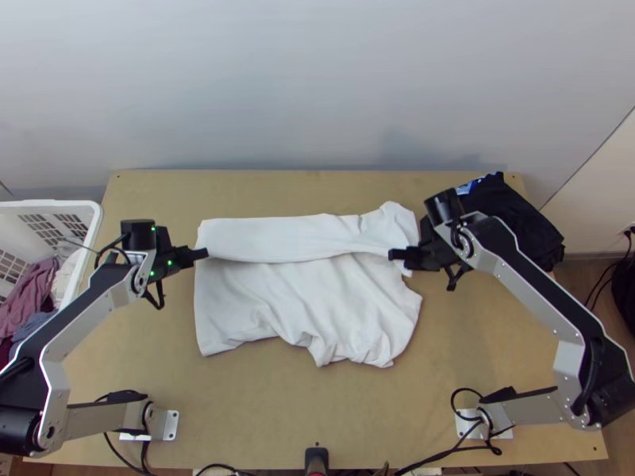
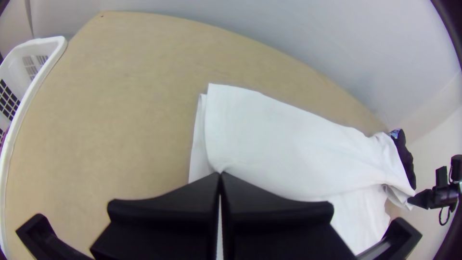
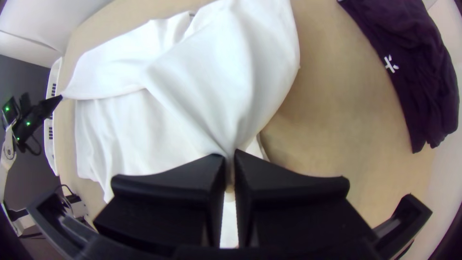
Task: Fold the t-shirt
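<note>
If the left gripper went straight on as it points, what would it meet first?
Likely the white t-shirt: the left gripper pinches the upper layer's edge, with cloth directly ahead. Farther along roughly the same line is the right gripper. Any downward tilt is hard to judge.

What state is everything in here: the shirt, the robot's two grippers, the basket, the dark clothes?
White t-shirt: partly folded, far strip lying over the rest, near part wrinkled.
Left gripper: shut on the shirt.
Right gripper: shut on the shirt.
Basket: open-topped, clothes inside.
Dark clothes: bunched.
</note>
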Controlling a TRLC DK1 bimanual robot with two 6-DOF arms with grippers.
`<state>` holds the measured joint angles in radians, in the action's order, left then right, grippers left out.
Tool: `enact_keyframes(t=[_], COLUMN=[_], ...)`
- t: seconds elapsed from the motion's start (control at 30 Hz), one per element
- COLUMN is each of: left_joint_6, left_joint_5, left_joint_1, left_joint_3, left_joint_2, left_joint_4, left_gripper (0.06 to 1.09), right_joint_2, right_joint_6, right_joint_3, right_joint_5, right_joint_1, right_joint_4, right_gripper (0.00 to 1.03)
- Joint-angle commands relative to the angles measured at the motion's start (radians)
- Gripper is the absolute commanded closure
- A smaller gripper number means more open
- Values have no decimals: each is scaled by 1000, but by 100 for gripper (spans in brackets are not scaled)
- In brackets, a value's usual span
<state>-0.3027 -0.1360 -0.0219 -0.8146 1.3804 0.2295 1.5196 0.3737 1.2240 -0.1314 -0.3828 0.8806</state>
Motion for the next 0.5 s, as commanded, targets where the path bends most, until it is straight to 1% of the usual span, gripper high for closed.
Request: enact_keyframes(t=[0.0,0.23,0.27,0.3,0.33,0.37,0.43,0.47], left_joint_6=[10,24,11,-4,-13,-30,-42,-42], left_joint_5=[-1,-1,-1,-1,-1,-1,-1,-1], left_joint_1=[-3,-1,-1,-3,-6,-6,-10,-12], left_joint_3=[75,134,141,143,140,129,94,83], left_joint_2=[-38,-58,-64,-67,-70,-67,-64,-69], left_joint_4=[-7,-16,-27,-25,-10,16,85,103], left_gripper=[105,104,93,74,60,53,30,25], right_joint_2=[-41,-68,-76,-87,-101,-122,-199,-234], right_joint_6=[1,2,1,2,5,31,110,154], right_joint_3=[-113,-166,-166,-166,-166,-167,-195,-221], right_joint_5=[-7,-7,-7,-7,-7,-5,7,6], right_joint_1=[-13,-18,-16,-13,-8,-5,1,5], right_joint_4=[-20,-65,-72,-80,-85,-86,-132,-163], right_gripper=[100,100,100,100,91,71,29,14])
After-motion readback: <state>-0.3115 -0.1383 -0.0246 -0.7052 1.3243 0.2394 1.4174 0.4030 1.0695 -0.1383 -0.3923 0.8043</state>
